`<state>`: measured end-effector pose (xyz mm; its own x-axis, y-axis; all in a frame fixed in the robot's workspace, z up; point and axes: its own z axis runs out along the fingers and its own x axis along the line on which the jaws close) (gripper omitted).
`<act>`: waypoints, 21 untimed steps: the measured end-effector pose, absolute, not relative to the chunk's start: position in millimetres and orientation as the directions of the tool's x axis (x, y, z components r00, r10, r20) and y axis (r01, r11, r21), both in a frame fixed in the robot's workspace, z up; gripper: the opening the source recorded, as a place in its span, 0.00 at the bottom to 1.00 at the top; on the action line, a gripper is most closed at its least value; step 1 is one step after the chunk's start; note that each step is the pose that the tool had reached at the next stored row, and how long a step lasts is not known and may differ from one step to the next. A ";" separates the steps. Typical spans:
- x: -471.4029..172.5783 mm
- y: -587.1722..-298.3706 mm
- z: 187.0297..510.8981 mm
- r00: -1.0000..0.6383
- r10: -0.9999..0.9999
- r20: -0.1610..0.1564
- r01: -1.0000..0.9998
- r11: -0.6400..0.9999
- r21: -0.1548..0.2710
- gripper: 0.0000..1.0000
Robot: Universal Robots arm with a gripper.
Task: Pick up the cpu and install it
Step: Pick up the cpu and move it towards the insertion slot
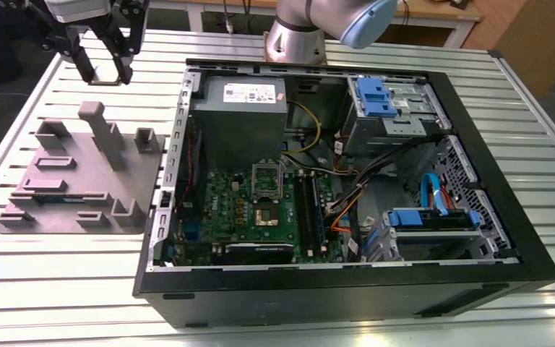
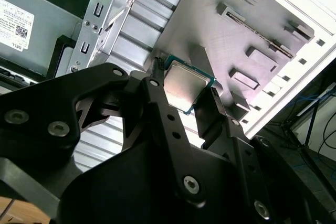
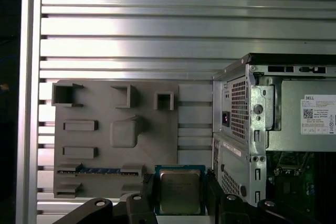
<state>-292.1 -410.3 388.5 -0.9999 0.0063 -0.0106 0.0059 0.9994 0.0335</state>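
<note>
The cpu [image 3: 180,190] is a small flat square chip with a silvery top and a thin green rim. My gripper [image 3: 180,193] is shut on it, one black finger on each of two opposite edges, as both wrist views show. In the second wrist view the cpu [image 2: 186,85] sits tilted between the fingertips [image 2: 157,77] of the gripper [image 2: 184,86]. In the exterior view the gripper [image 1: 104,74] hangs high over the slatted table at the far left, beyond the grey moulded tray [image 1: 75,177]. The metal-framed socket [image 1: 264,212] lies on the green motherboard inside the open computer case [image 1: 509,217].
The grey tray [image 3: 105,114] lies on the slatted aluminium table [image 1: 56,289], just to the exterior view's left of the case. A grey power supply box [image 1: 243,108] with a white label fills the case's back corner. Cables and blue drive brackets [image 1: 432,217] crowd its right half.
</note>
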 end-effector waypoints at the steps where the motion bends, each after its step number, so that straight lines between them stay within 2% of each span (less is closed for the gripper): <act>1: -291.7 -410.3 388.5 -1.000 0.006 -0.011 0.006 0.999 0.034 0.47; 21: -281.0 -410.2 388.5 -1.000 0.006 -0.011 0.006 0.999 0.034 0.47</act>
<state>-281.0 -410.2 388.5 -0.9999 0.0064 -0.0106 0.0060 0.9994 0.0336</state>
